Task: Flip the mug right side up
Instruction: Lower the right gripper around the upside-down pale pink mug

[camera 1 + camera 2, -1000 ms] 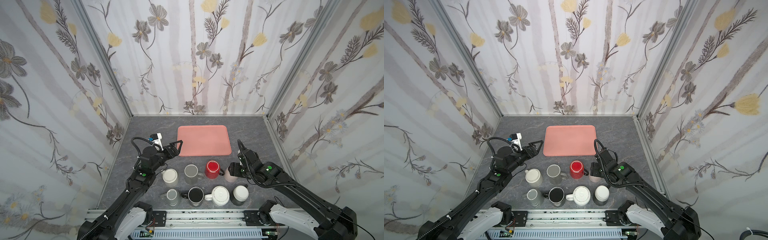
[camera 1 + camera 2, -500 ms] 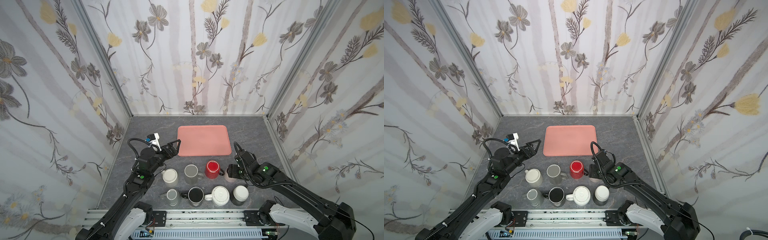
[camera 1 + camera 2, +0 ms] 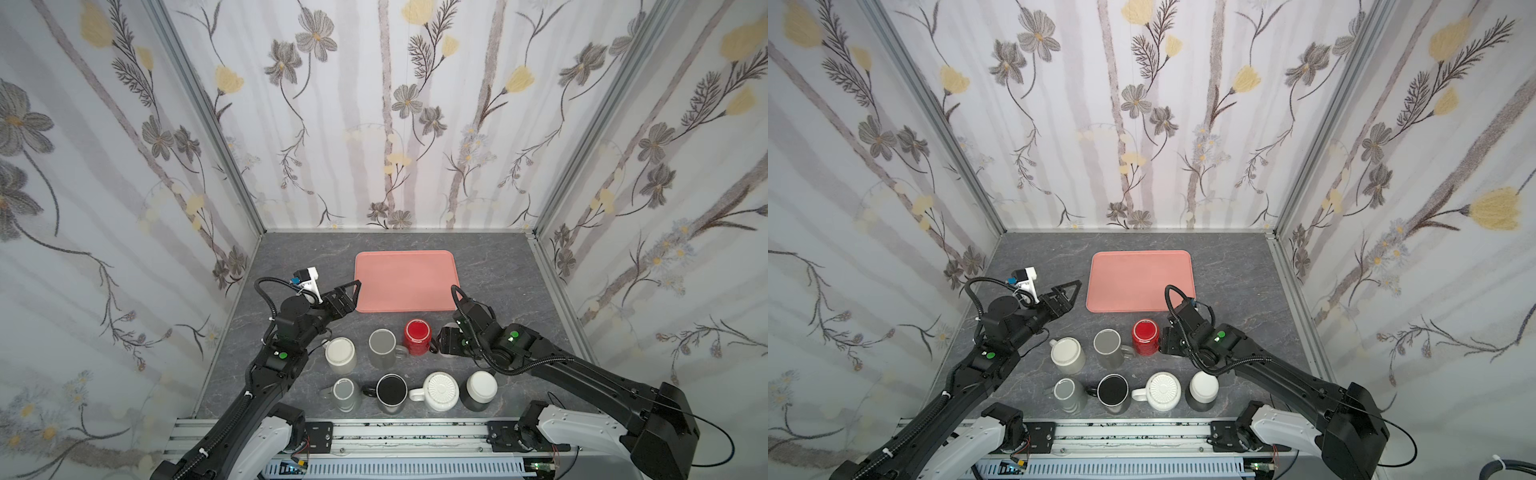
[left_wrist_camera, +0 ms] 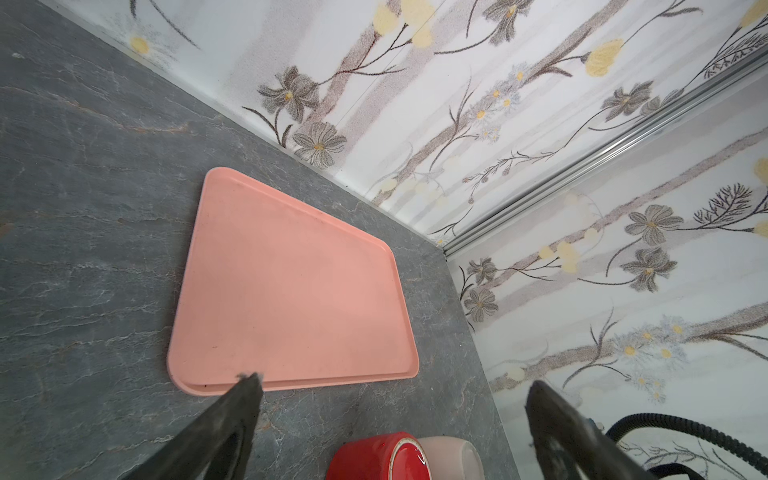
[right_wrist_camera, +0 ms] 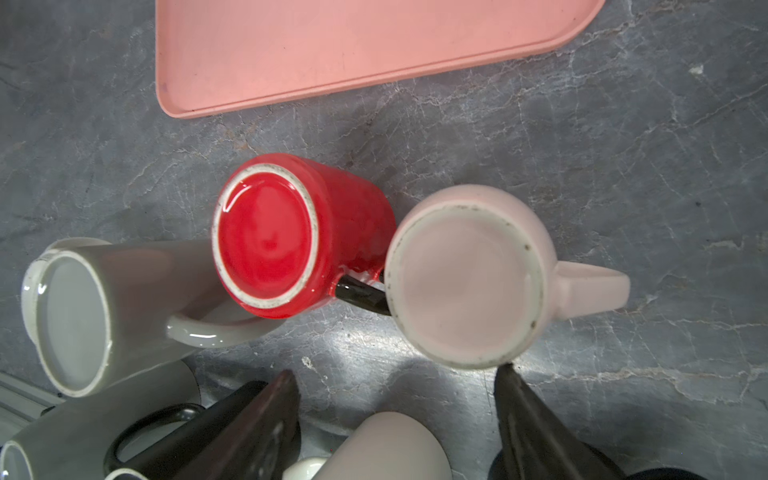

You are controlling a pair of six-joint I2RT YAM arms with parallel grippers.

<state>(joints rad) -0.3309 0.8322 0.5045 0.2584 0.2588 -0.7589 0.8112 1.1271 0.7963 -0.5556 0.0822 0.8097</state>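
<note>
- Right end effector (image 5: 397,371) hangs over the pink mug (image 5: 463,276) with its jaws spread apart and nothing between them: released, grasping nothing.
- One fingertip (image 5: 513,386) lies right at the edge of that mug's upturned base; whether it touches cannot be told.
- The pink mug stands upside down on the grey tabletop (image 3: 498,266), base up, at 3 o'clock of the red mug (image 3: 417,333) and at about 5 o'clock of the pink tray (image 3: 405,280).
- In both top views the right arm's wrist covers nearly all of the pink mug.
- Its pink handle (image 5: 590,286) sticks out on the side away from the red mug.
- The red mug is also base up; its black-lined handle (image 5: 359,291) reaches the pink mug's wall, and contact cannot be told.
- At 9 o'clock of the red mug stands a grey mug (image 3: 382,343), base up, just beside it, and at 9 o'clock of that a white mug (image 3: 340,351), also inverted.
- At 6 o'clock of this row four more mugs stand base up: a small grey mug (image 3: 344,390), a black mug (image 3: 391,388), a ribbed white mug (image 3: 442,388) and a dark mug with a white base (image 3: 481,385), running from 9 o'clock to 3 o'clock.
- Left end effector (image 3: 353,297) is held above the tabletop at 9 o'clock of the tray's near corner, pointing toward about 2 o'clock, jaws wide and empty, apart from the mugs.
</note>
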